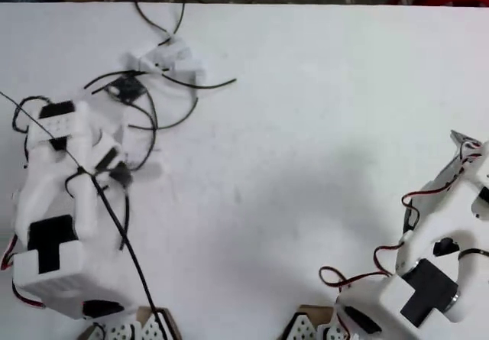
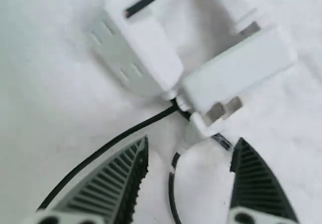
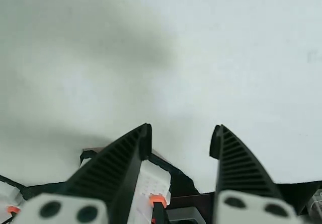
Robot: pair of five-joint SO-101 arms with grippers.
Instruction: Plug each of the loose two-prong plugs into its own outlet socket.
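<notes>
Left gripper [image 2: 191,146]: its jaws stood spread wide and held nothing, with the ribbed fingers [image 2: 118,183] low over the white table [image 1: 321,111].
Black cable [image 2: 105,148]: it ran across the table and passed between the spread fingers, closer to them than any plug body.
Risk, cable: a close from this pose would probably have caught the cable or a thin lead instead of the plug, because the cable lay in the gap and the plug body did not.
Risk, outlet: the outlet block [image 2: 138,48] looked loose on the table, so a sideways push on the plug could have slid the block away instead of seating the prongs.
Risk, alignment: the prongs [image 2: 224,109] seemed to point away from the block's slots, so the plug would likely have needed turning before insertion.
Two-prong plug [image 2: 236,73]: it was a white body lying just past the fingertips, outside their gap and nearer one finger than the other.
Plug and outlet: they lay close together in the far-left part of the table, among loops of black cable.
Right gripper [image 3: 181,133]: its jaws were parted and empty over bare table at the near right, well apart from the plugs.
</notes>
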